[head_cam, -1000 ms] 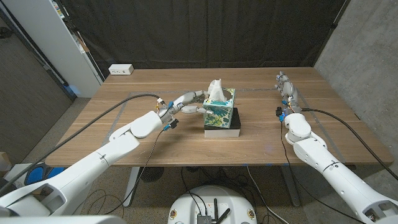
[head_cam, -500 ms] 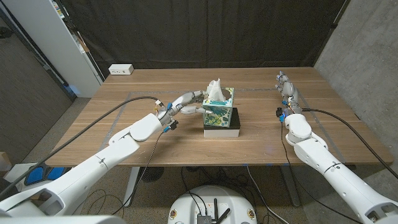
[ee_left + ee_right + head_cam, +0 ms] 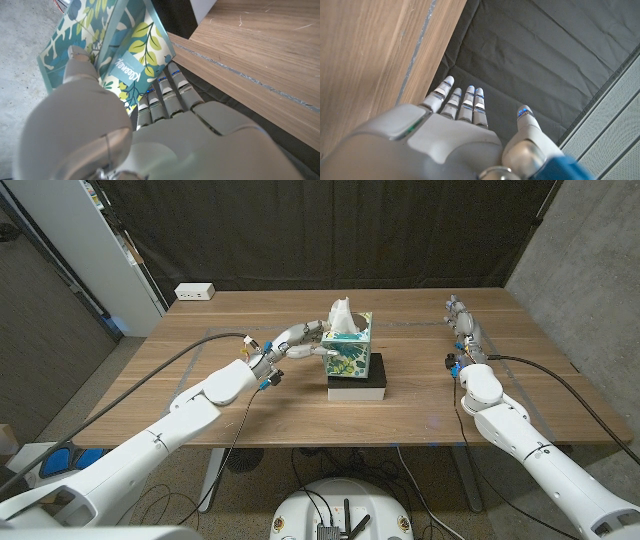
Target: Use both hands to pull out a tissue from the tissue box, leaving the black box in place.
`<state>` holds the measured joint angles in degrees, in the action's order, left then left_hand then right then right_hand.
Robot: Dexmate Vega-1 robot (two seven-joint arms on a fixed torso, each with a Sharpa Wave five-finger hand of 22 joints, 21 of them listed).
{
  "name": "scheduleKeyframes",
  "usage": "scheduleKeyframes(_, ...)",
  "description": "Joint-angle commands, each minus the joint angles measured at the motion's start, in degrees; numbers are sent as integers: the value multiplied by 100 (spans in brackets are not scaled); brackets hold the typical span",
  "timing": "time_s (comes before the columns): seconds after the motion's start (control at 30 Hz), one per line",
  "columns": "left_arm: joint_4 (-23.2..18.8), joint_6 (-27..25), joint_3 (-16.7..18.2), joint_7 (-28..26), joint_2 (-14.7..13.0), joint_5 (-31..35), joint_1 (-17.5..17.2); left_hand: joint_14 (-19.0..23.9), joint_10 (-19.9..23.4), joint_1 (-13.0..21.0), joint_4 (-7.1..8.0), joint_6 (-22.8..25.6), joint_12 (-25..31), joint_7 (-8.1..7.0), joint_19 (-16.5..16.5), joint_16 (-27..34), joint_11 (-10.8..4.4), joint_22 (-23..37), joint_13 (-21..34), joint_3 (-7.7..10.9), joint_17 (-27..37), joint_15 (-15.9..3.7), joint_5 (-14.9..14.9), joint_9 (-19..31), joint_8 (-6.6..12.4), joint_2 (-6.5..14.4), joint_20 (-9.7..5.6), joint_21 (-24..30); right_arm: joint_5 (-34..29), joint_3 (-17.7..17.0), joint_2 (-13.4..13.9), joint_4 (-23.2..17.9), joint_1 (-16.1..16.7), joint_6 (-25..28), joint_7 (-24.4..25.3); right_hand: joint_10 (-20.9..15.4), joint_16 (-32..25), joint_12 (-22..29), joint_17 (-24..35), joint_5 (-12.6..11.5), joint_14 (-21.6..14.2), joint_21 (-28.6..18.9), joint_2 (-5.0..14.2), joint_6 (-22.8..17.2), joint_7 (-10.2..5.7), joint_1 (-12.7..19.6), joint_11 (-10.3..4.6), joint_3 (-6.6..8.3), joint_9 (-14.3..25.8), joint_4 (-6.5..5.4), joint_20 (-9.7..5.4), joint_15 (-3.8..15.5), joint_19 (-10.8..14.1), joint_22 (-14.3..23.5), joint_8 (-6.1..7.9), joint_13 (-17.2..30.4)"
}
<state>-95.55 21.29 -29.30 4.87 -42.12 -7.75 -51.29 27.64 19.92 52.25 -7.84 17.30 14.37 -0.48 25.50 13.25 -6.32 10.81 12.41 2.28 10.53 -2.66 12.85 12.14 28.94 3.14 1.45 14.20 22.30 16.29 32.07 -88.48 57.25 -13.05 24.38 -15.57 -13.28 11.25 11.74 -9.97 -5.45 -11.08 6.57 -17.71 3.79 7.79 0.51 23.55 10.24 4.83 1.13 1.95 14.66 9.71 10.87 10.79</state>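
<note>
Tissue [image 3: 343,314] protrudes from tissue box [image 3: 349,351], gripped by left hand [image 3: 297,340].

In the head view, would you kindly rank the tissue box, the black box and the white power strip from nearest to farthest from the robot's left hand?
1. Tissue box: gripped by the left hand, mid-table.
2. Black box: under the tissue box, just beyond the hand.
3. White power strip: far-left table corner.
</note>
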Motion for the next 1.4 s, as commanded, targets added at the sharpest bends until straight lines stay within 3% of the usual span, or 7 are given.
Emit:
scheduleKeyframes(0.03, -405, -341, 199, 59, -221, -237, -53, 5, 15, 10, -10, -1, -30, 16, -15, -33, 49, 22, 36, 45, 31, -631, -41, 12, 36, 36, -22, 1, 0, -39, 21, -33, 42, 3, -1, -43, 27, 1, 17, -1, -58, -3, 43, -38, 20, 23, 2, 11, 21, 44, -23, -10, -17, 22, 26, 29)
scheduleKeyframes(0.63, -1006, -686, 449, -24, -536, -200, -141, -44, 25, -38, 11, -11, -54, 57, -29, -76, 106, 27, 62, 98, 44, -615, -115, 21, 48, 114, -41, -11, 23, -100, 36, -52, 114, -71, -12, -39, 37, -3, 18, -1, -50, -3, 49, -34, 21, 21, 8, 7, 21, 63, -30, -7, -23, 22, 22, 29)
scheduleKeyframes(1.07, -1226, -757, 554, -128, -614, -174, -296, -82, 14, -73, 15, -14, -79, 80, -36, -107, 129, 30, 81, 132, 48, -605, -159, 17, 52, 151, -44, -19, 66, -179, 80, -177, 259, -93, -14, -40, 41, -4, 17, -2, -53, -5, 57, -33, 21, 25, 10, 7, 21, 78, -30, -3, -20, 21, 21, 29)
scheduleKeyframes(1.2, -1260, -782, 602, -197, -627, -178, -364, -82, 34, -79, 11, -15, -77, 76, -36, -113, 122, 31, 87, 143, 47, -608, -171, 16, 54, 156, -53, -21, 125, -209, 72, -202, 308, -110, -31, -50, 44, 0, 25, -17, -41, -8, 186, -22, 53, 54, 57, 64, 21, 60, -80, 15, -19, 22, 16, 30)
scheduleKeyframes(1.4, -1311, -823, 668, -290, -661, -156, -451, -84, 29, -87, 5, -27, -88, 85, -46, -120, 102, 32, 95, 156, 47, -605, -185, 14, 51, 160, -61, -27, 184, -242, 81, -259, 390, -111, -50, -7, 44, -17, 30, -18, -37, -14, 220, 14, 88, 64, 59, 81, 20, 55, -99, 8, -2, 22, 3, 29)
